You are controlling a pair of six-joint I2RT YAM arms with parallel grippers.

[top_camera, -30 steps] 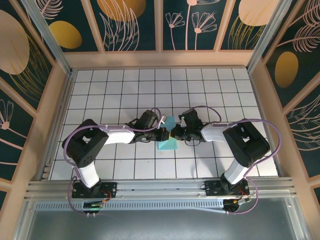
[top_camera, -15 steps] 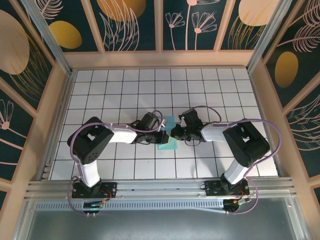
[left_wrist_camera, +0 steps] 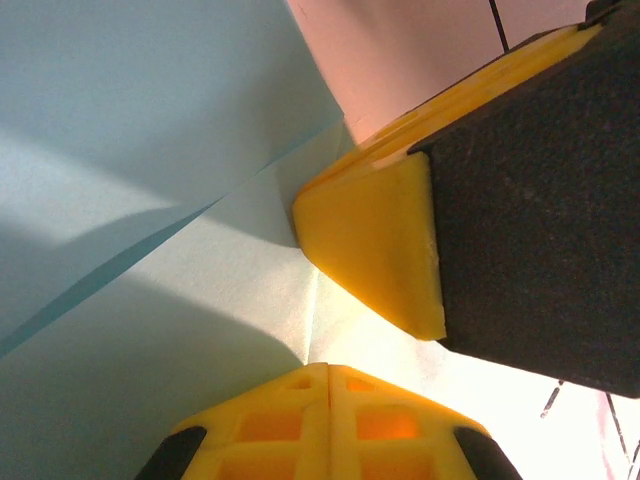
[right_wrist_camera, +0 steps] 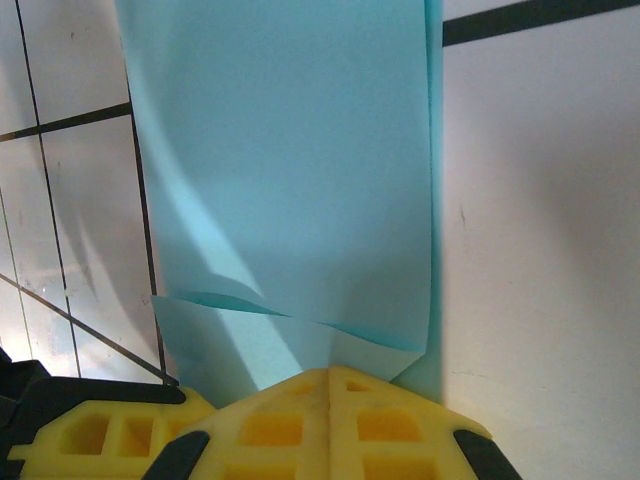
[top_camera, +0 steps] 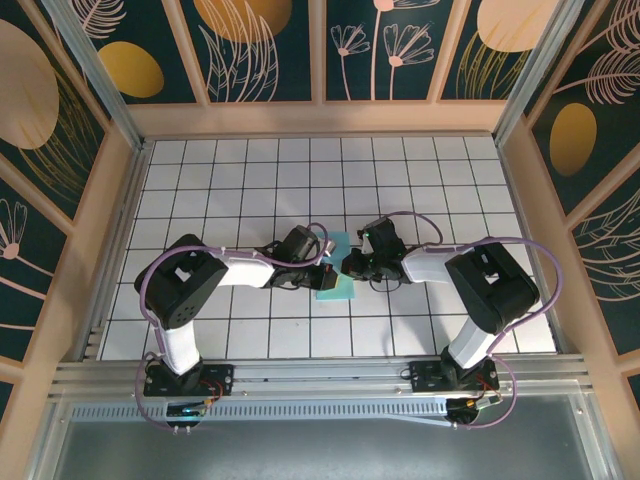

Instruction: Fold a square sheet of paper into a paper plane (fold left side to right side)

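**Two black arms meet over one thin matte teal-blue sheet of paper [top_camera: 334, 289] at the middle of a white grid-tiled table [top_camera: 230, 180].**

The sheet lies on the tiles between the two arms. It is folded and unmarked. In the right wrist view two layers show along one long straight edge, and the loose edge of a folded flap sits near the fingertips. The left gripper [top_camera: 326, 272] [left_wrist_camera: 330, 378] has its two ribbed yellow plastic fingers pressed together seam to seam, tips down on the paper. The right gripper [top_camera: 350, 266] [right_wrist_camera: 330, 382] has its own yellow pair closed the same way at the sheet's edge. Whether a layer of paper is caught between either pair cannot be told. The two grippers stand just beside each other. In the left wrist view the right one shows as a smooth yellow wedge on a grainy black block.
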